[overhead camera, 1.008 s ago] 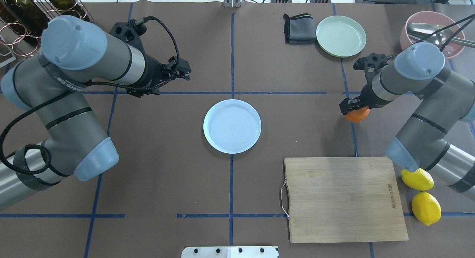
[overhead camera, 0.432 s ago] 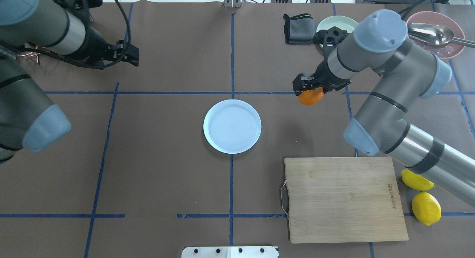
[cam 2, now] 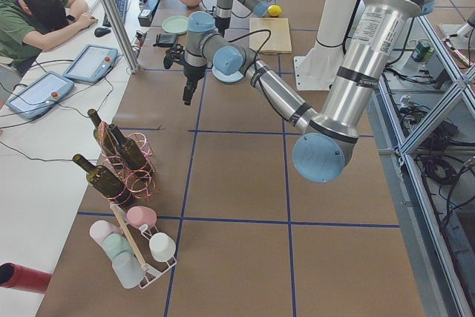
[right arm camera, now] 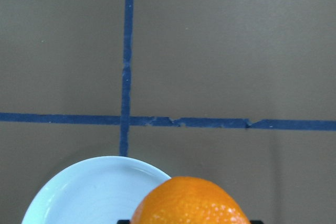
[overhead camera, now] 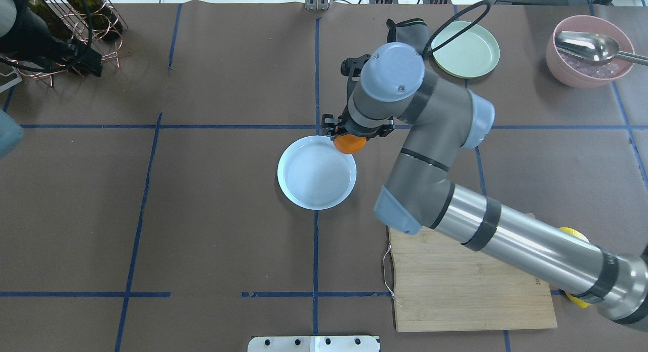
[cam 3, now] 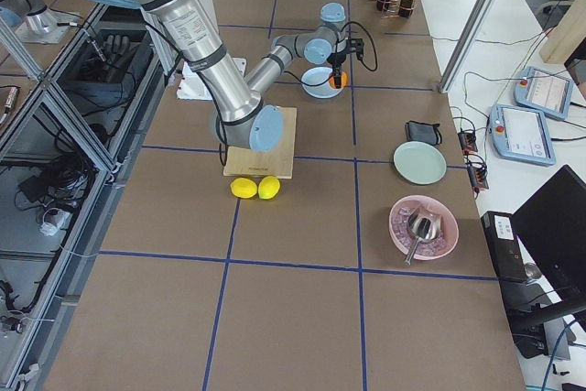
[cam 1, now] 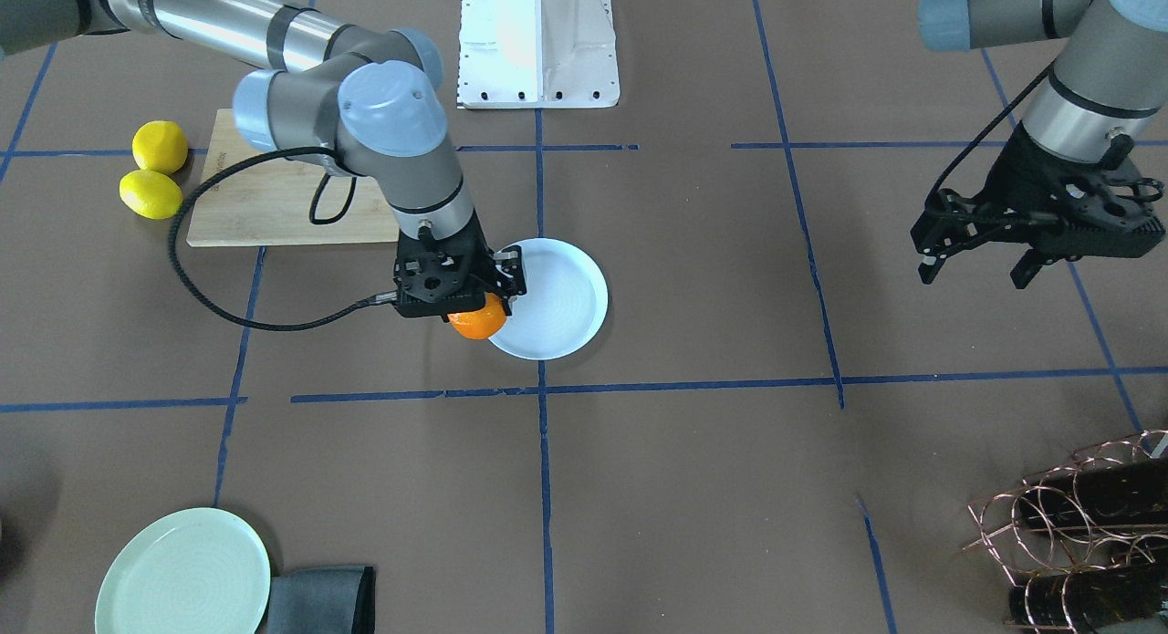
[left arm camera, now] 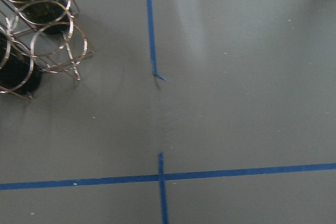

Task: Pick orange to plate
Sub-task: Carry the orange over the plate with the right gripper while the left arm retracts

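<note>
My right gripper (overhead camera: 349, 138) is shut on the orange (overhead camera: 349, 144), a small bright fruit hanging under its fingers. It hovers over the far right rim of the pale bluish-white plate (overhead camera: 314, 177) at the table's middle. From the front, the orange (cam 1: 477, 323) overlaps the plate (cam 1: 561, 296) at its left edge. The right wrist view shows the orange (right arm camera: 189, 203) just beside the plate (right arm camera: 89, 195). My left gripper (cam 1: 975, 271) stands open and empty, far off near the wine rack.
A pale green plate (overhead camera: 466, 49) and a grey cloth (overhead camera: 407, 38) lie at the far right. A pink bowl (overhead camera: 590, 68) holds a spoon. The cutting board (overhead camera: 471, 291) and two lemons (cam 1: 155, 169) sit near right. A wine rack (overhead camera: 76, 17) stands far left.
My right arm has carried the orange leftward from the table's right side to the plate's rim. My left arm has drawn back toward the far left corner by the wine rack.
</note>
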Available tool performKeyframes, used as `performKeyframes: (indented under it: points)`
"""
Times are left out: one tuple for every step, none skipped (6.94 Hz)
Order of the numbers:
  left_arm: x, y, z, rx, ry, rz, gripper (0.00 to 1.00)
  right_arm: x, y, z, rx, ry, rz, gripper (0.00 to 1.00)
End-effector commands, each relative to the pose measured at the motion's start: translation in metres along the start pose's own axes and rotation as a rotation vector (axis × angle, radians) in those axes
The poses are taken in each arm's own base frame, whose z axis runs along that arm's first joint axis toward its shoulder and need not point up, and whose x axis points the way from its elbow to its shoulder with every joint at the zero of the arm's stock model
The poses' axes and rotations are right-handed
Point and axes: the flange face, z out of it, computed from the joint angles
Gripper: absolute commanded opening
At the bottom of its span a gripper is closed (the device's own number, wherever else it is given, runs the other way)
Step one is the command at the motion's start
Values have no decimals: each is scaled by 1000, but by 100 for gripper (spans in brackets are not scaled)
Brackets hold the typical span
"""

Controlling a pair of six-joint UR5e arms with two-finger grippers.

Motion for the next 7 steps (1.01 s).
performKeyframes:
  points:
    - [-48,0,-8,-1,-43,55,100,-60,38,43,2,54,-32,0]
    - [-51,0,-5,-7,-46,53,100,-63,48,49,-10,58,-41,0]
    - [-54,2,-3,-10,-48,54,100,-63,51,54,-23,73,-44,0]
    - [-55,2,-1,-13,-49,54,100,-69,50,50,-35,100,-44,0]
    - [-60,7,4,-20,-52,49,100,-68,50,51,-39,106,-47,0]
    - [-60,7,4,-19,-54,51,100,-68,50,50,-36,105,-49,94]
    - [-66,11,6,-31,-57,86,100,-71,48,45,-32,97,-51,100]
